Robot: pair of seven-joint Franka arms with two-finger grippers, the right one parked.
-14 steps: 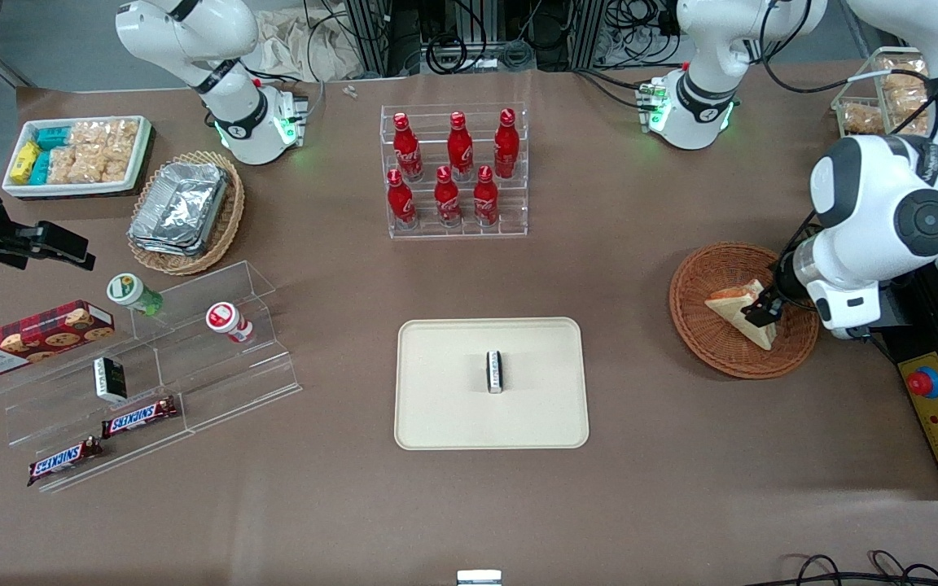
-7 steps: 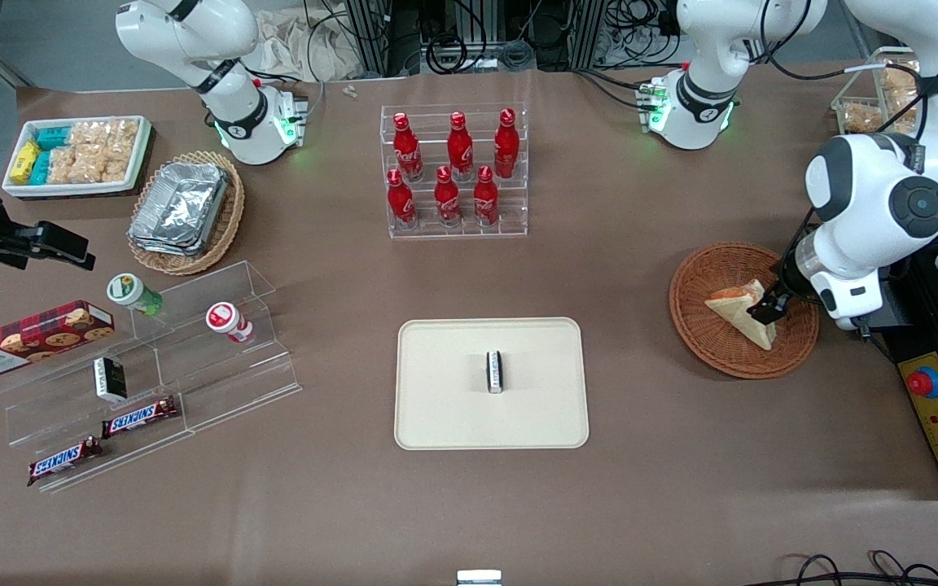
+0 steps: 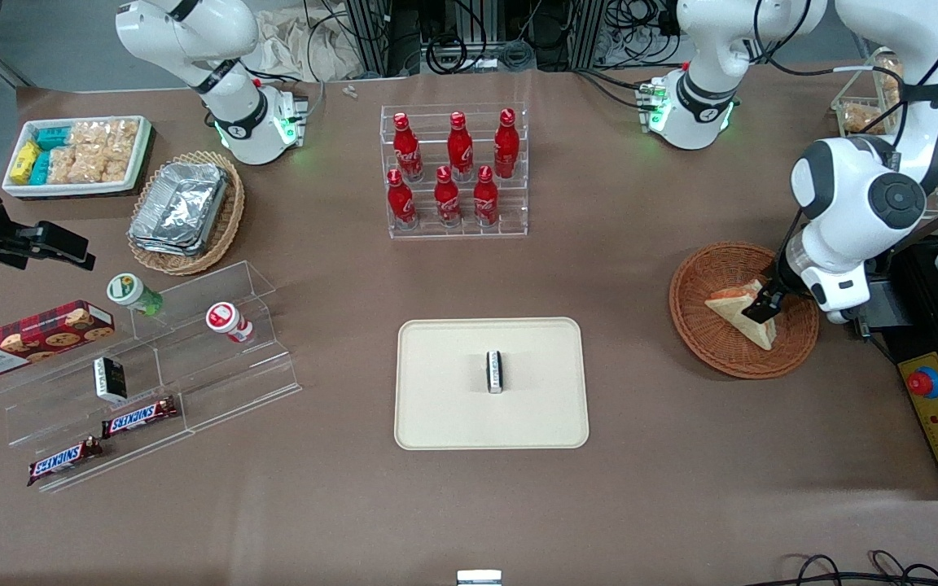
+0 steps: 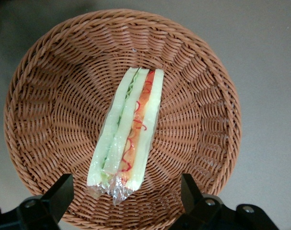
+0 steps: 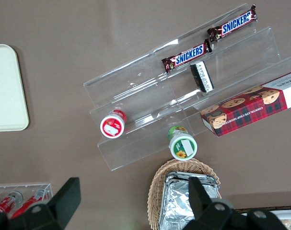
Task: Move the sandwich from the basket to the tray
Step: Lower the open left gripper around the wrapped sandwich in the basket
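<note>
Claw (image 4: pixel 121 199) spread wide, empty, its fingers (image 4: pixel 56 194) well above the sandwich (image 4: pixel 128 132), apparently not touching it. Sandwich lies in the basket (image 4: pixel 49 96), wrapped in clear film, cut edge showing white bread with green and orange-red filling. In the front view, basket (image 3: pixel 705 342) sits at 3 o'clock from the tray (image 3: pixel 436 407).

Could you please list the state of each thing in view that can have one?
Sandwich: wrapped, on edge in the basket, not gripped.
Basket: holds only the sandwich.
Pincer: open, well above the sandwich.
Tray: holds one small packet, no sandwich.
Bottles: upright, capped, in their rack.
</note>
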